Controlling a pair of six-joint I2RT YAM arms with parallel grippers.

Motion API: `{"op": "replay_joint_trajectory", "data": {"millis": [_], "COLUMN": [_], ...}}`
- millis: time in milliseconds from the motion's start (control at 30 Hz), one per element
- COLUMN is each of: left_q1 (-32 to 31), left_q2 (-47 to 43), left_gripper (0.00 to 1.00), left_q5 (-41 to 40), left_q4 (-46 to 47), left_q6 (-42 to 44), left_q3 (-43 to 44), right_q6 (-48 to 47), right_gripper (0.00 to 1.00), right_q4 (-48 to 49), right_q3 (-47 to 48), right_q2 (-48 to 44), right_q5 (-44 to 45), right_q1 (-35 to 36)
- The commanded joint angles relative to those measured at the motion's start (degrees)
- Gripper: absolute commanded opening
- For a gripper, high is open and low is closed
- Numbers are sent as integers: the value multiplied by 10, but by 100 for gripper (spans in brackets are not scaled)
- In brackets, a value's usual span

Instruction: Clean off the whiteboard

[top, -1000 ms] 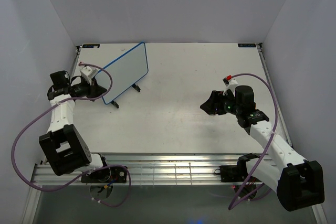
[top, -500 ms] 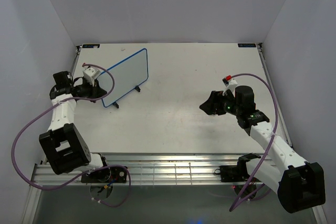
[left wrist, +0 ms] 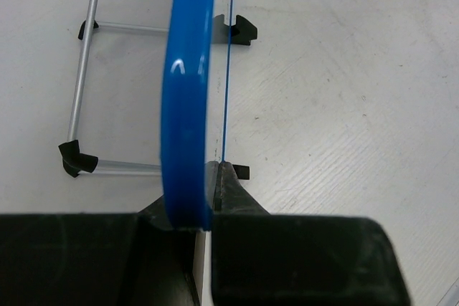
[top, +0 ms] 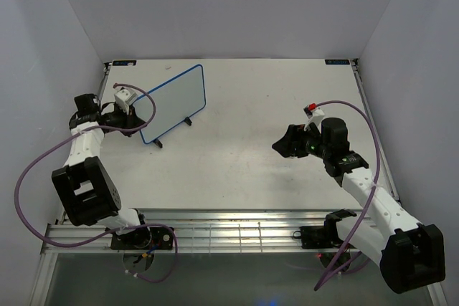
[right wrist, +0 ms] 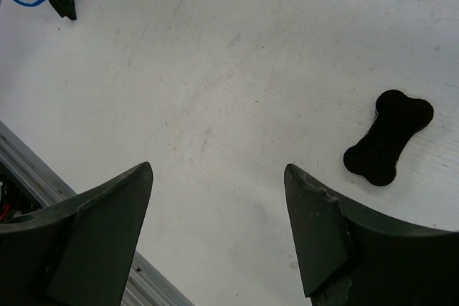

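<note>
I have the whiteboard (top: 174,102) standing toward the far left corner of the table (top: 251,177), propped upright with a backward lean on its wire stand (left wrist: 86,91), whose black feet rest on the table top. From above, its face reads as plain pale white inside the blue rim.

My left gripper (left wrist: 204,200) is clenched on the board's blue rim at the end nearest the table's left edge. On the left wrist camera the rim runs straight up from between the two dark fingers (left wrist: 233,198), and they pinch it from either side.

My right gripper (right wrist: 219,177) hangs over the right half of the table, well apart from the board, with its jaws spread wide and nothing between them. The right wrist camera shows bare table top below it.

A black, bone-shaped eraser (right wrist: 388,137) lies flat on the table just off to one side of that gripper, touching neither finger. I can't make it out in the overhead view.
</note>
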Motion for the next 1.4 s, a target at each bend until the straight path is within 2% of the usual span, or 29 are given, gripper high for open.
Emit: {"op": "replay_joint_trajectory", "data": {"millis": [0,167,367,500,633,733,867,900,1367], "left_q1": [10,19,69,81,81,82,82,82,83], "left_q2": [7,17,14,29,36,40,31,29,28], "left_gripper": [0,0,0,0,0,0,0,0,0], "left_q5": [-76,-114,-97,-115,-186,-207,-299,-347,-459], "left_q4": [18,37,90,89,112,119,158,170,223], "left_q6": [24,9,-26,-26,-39,-40,-62,-79,-84], "left_q3": [28,7,-53,-34,-44,-46,-60,-65,-76], "right_q6": [0,0,2,3,2,2,2,2,3], "right_gripper": [79,79,80,79,79,80,80,80,80], "right_q4": [25,25,26,28,26,27,26,26,29], "right_q3": [-2,-1,-3,-3,0,-1,1,0,-1], "right_q2": [-15,-20,-29,-36,-37,-39,-40,-40,-41], "right_q5": [-11,-13,-17,-17,-14,-14,-14,-14,-18], "right_q1": [4,4,6,8,8,9,8,9,9]}}
